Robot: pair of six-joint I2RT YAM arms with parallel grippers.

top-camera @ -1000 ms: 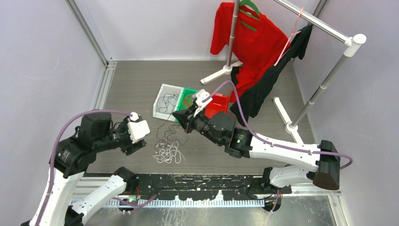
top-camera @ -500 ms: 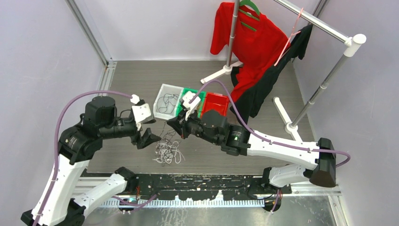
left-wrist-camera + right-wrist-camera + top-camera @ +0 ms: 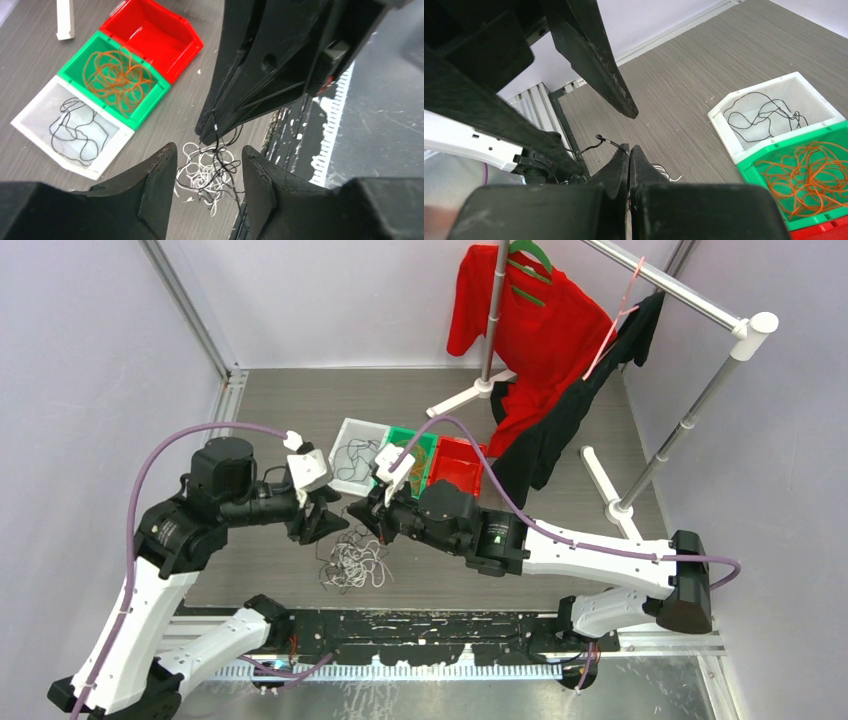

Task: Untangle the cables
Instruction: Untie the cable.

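**One black strand pinched above the heap**

The right fingers are pressed together on a black strand. They hold it above the heap of cables, which lies on the bench close to the middle of its near edge. The left fingers stand apart just beside them, gripping nothing.

The step in hand looks like drawing that strand free of the white and black loops. To do it well, I judge the right side should rise slowly while the left fingers pin the heap or take the strand lower down. That way the rest lies flat and any knot shows before it tightens. A freed black strand probably belongs in the white bin, which has black wire in it. It sits beside the green bin of orange wire and the red bin.

It is hard to tell how many strands are pinched and where the held one runs inside the heap. From overhead the wire is too thin to trace, and the arms cover part of the bins
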